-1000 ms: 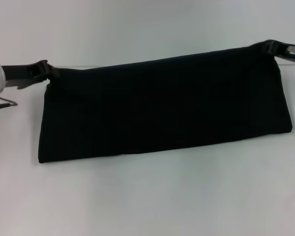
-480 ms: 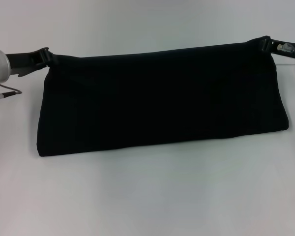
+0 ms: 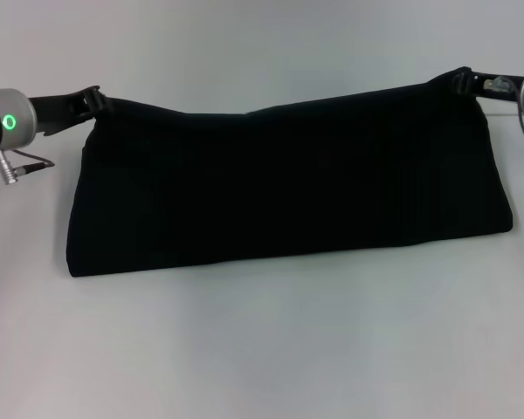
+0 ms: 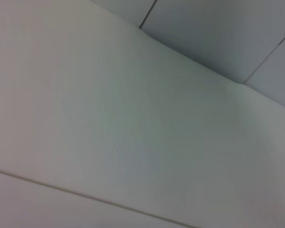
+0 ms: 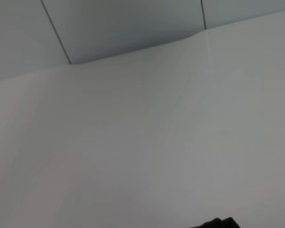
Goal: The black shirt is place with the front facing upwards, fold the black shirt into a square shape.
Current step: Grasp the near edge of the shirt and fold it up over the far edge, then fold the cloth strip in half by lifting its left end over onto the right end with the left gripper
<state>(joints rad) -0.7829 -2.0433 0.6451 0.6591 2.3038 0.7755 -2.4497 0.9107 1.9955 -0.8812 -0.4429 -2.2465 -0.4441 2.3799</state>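
Black shirt (image 3: pixel 288 188): folded band, far edge about to be let go.
Left gripper (image 3: pixel 94 100): pinching its corner.
Right gripper (image 3: pixel 461 81): pinching opposite corner.

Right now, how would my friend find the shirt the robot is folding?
On the plain white table lies one wide, dark band of cloth: the large plain black cloth shirt. The left gripper and right gripper each pinch a far corner. Nothing else there is soft or black-folded.

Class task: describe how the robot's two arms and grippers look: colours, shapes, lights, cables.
The left gripper and right gripper are black and slim. Each sits on a round silver wrist with a glowing ring light: green on the left, bluish on the right. A thin cable leaves the left wrist.
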